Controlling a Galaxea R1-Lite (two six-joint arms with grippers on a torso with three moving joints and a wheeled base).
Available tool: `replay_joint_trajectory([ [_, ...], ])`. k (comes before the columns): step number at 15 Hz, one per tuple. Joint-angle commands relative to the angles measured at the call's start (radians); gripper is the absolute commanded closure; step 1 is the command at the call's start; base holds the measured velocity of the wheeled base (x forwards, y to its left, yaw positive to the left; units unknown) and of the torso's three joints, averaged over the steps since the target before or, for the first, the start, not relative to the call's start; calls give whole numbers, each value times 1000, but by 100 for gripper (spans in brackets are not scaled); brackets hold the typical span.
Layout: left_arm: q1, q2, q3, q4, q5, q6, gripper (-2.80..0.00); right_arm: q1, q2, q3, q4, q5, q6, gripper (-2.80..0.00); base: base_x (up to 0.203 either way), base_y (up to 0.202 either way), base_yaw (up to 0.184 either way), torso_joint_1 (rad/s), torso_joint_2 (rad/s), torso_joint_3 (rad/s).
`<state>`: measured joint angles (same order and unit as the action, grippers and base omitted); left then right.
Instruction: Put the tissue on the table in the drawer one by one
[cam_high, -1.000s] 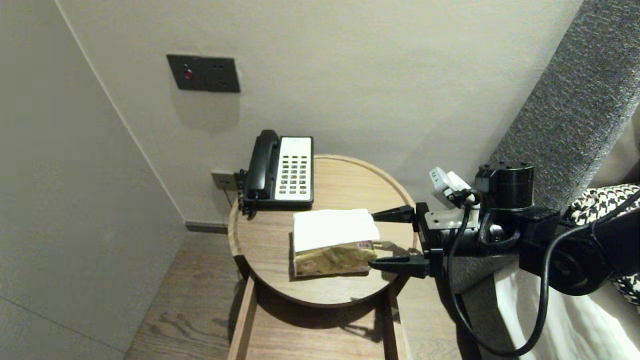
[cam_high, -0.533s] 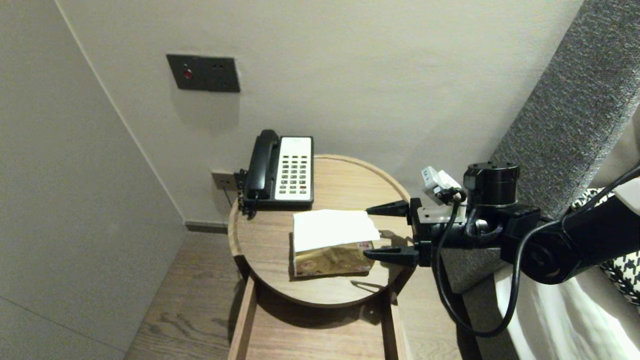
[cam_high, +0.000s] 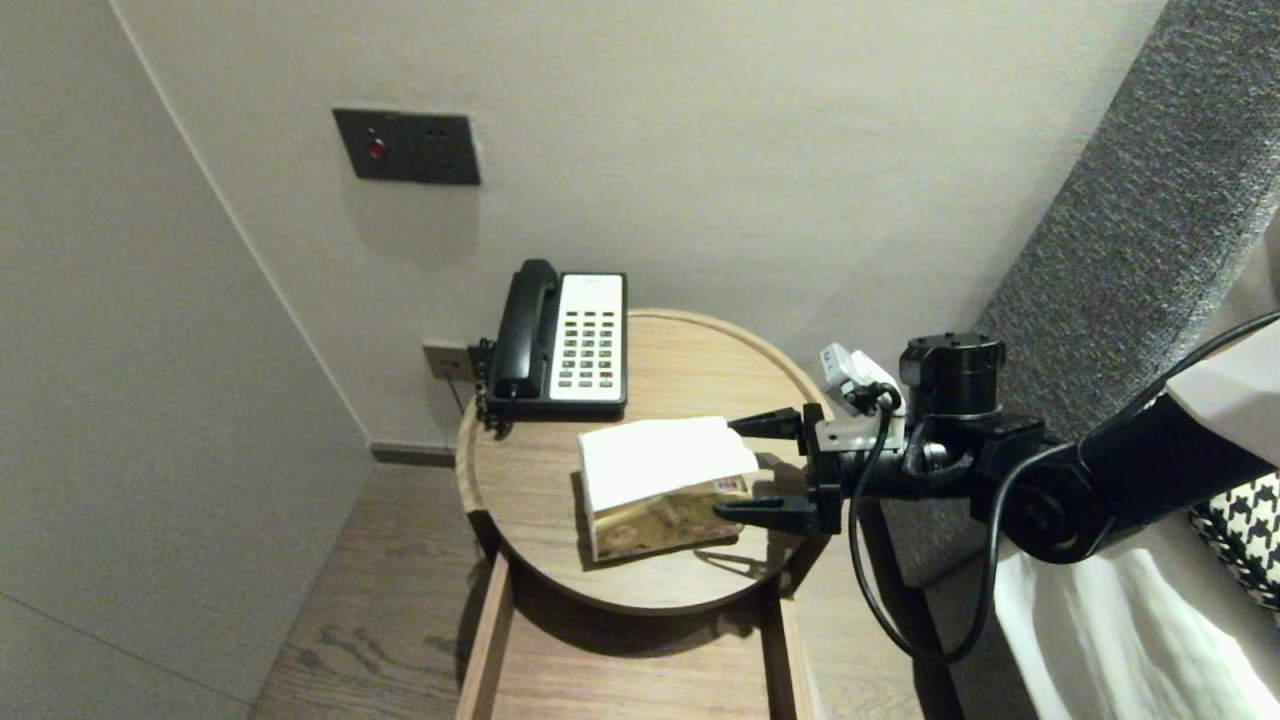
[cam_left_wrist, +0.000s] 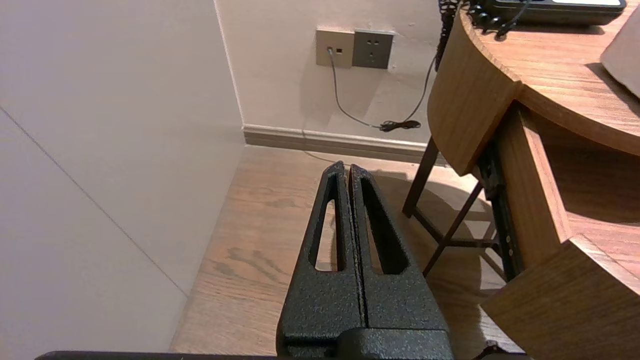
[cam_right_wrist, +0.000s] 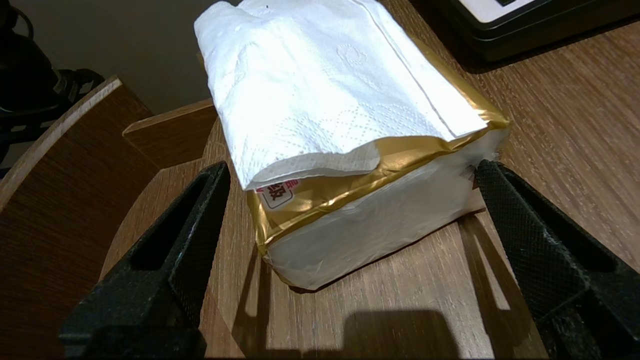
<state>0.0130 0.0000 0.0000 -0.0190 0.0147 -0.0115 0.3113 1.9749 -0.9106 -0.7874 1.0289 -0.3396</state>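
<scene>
Our right hand (cam_high: 728, 468) is released, spread wide, its fingers flanking the end of the pack (cam_high: 655, 480) that faces it. One fingertip sits just beside a pack corner; we cannot tell if it touches. So the pack is bracketed but not gripped, lying on the bedside table (cam_high: 700, 360) with a tissue (cam_right_wrist: 325, 90) draped over it. A small label (cam_right_wrist: 276, 192) on the pack shows red characters, half hidden, unreadable. Behind the pack stands the phone (cam_high: 570, 340); below it, an open drawer (cam_high: 620, 670). Our left hand (cam_left_wrist: 348, 170), clenched on nothing, hangs well apart from the pack.
</scene>
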Motion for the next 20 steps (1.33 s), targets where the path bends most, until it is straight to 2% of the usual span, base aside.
replay_joint_trajectory([
  [1,1,-5,0,-1,1,-1,0,2,14,-2,-3,5,-3,-280,0,0,0,0,0,0],
  [12,1,-3,0,-1,1,-1,0,17,-1,7,10,-7,-3,-280,0,0,0,0,0,0],
  [17,1,-5,0,1,1,-1,0,29,-2,-1,13,-55,-1,-280,0,0,0,0,0,0],
  [20,1,-3,0,-1,1,-1,0,31,-19,-2,62,-78,-3,-280,0,0,0,0,0,0],
])
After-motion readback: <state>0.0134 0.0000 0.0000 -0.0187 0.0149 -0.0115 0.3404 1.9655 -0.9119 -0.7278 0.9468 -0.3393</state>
